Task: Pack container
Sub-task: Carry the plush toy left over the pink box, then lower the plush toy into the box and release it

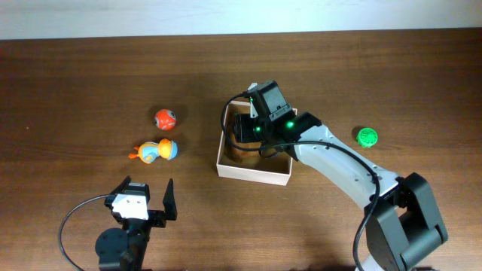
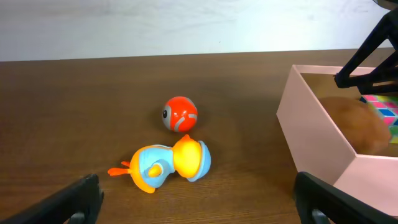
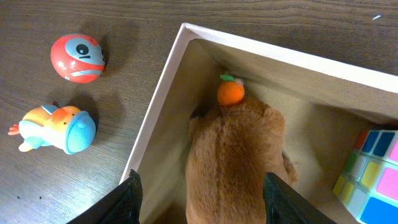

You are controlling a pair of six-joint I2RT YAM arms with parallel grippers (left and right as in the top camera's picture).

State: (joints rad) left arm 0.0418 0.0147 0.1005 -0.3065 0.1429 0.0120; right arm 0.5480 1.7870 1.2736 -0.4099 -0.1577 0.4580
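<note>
The container (image 1: 252,175) is a square shallow box with white walls and a tan inside, at the table's middle. It also shows in the left wrist view (image 2: 311,134) and the right wrist view (image 3: 155,118). Inside lie a brown plush toy (image 3: 239,155) with an orange bit on top and a coloured puzzle cube (image 3: 370,174). My right gripper (image 3: 199,199) is open over the box's left part, its fingers on either side of the plush with gaps. My left gripper (image 2: 199,199) is open and empty, raised near the table's front edge (image 1: 147,197).
A red ball (image 1: 166,118) and an orange-and-blue duck toy (image 1: 156,151) lie left of the box, ahead of my left gripper. A green round thing (image 1: 367,136) lies right of the box. The right arm reaches across from the front right.
</note>
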